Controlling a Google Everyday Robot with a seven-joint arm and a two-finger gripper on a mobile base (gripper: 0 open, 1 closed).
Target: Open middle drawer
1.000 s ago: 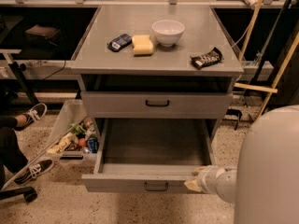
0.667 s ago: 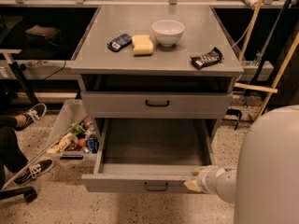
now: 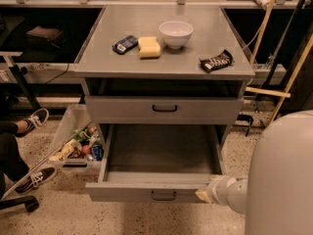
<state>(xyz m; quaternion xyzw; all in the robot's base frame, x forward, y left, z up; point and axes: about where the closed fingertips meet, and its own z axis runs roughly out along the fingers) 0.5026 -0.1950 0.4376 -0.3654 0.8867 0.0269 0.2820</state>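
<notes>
Speckled flooring (image 3: 122,220) lies nearest, and over it the hand (image 3: 205,195) sits at the right front corner of the middle drawer (image 3: 127,192), its grip wide open, the drawer pulled well out beneath a closed drawer (image 3: 122,110), with a white bowl (image 3: 176,33), yellow sponge (image 3: 149,47) and snack bar (image 3: 216,61) on the counter (image 3: 161,66) beyond.

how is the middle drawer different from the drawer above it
The middle drawer is pulled out, its inside showing; the drawer above is shut flush with the cabinet. The gripper sits at the middle drawer's front right corner; nothing touches the drawer above. Both are grey, with a small dark bar handle at the centre of the front.
</notes>
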